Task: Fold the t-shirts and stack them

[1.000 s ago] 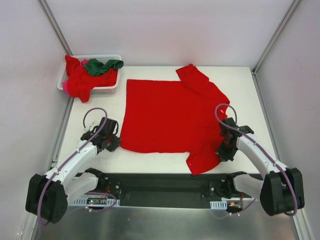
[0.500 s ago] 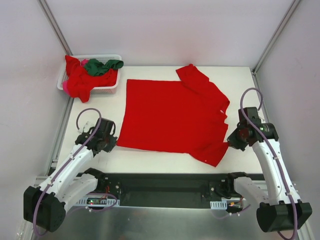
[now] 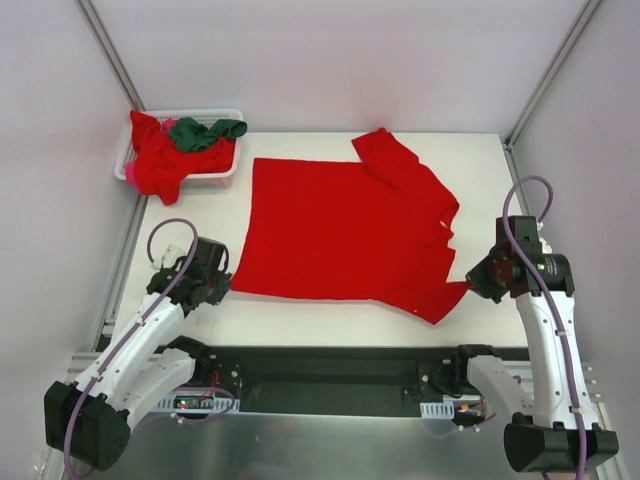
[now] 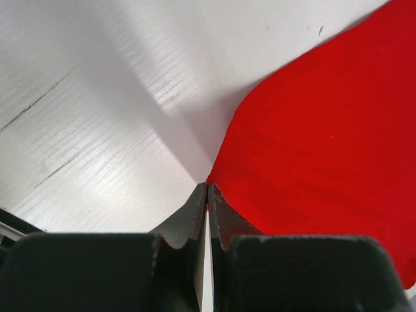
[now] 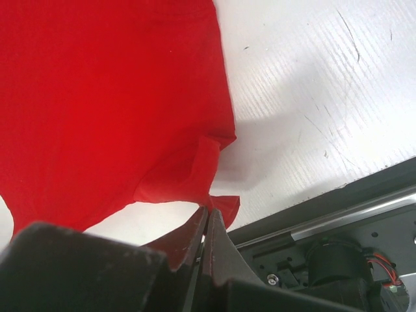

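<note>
Red t-shirt (image 3: 340,230): is lying spread on white table (image 3: 480,170).
Left gripper (image 4: 207,190): is clamping shut on its near-left hem corner.
Right gripper (image 5: 207,213): is pinching its near-right sleeve tip.

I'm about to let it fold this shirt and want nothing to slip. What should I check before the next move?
1. Left pincer shut on shirt near corner: ok.
2. Right pincer shut on the other near corner: ok.
3. Shirt flat: not ok, right side rumpled.
4. Shirt apart from basket: ok.
5. How deep each grip bites: cannot tell.
</note>
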`<state>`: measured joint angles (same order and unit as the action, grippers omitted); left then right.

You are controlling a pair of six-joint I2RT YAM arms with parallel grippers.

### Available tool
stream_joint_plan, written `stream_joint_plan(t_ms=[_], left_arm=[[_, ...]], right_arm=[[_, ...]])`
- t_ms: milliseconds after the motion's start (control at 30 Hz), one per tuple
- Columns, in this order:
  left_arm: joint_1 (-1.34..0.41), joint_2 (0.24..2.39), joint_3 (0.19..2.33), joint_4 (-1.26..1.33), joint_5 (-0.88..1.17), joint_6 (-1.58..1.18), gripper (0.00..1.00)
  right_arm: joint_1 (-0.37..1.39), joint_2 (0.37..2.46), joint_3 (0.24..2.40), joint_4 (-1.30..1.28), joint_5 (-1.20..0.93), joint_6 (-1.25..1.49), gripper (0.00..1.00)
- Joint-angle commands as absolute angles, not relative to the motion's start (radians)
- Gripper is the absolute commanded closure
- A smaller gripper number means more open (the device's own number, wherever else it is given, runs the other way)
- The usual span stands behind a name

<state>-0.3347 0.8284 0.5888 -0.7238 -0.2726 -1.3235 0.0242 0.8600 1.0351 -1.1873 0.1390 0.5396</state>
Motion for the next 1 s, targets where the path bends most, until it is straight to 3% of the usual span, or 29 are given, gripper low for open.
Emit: stream_joint_plan(t_ms=[0,967], left_arm=[[-0.341,0.811,0.595,-0.761,-0.318,-1.344,1.00],[-0.341,0.827,0.617,-0.762,-0.357,-1.396,1.00]], right_arm=[[0.006,0.854,1.088,-1.224,0.150,0.526,0.99],[0.003,0.959,1.147,-1.060,0.109,0.460,0.99]])
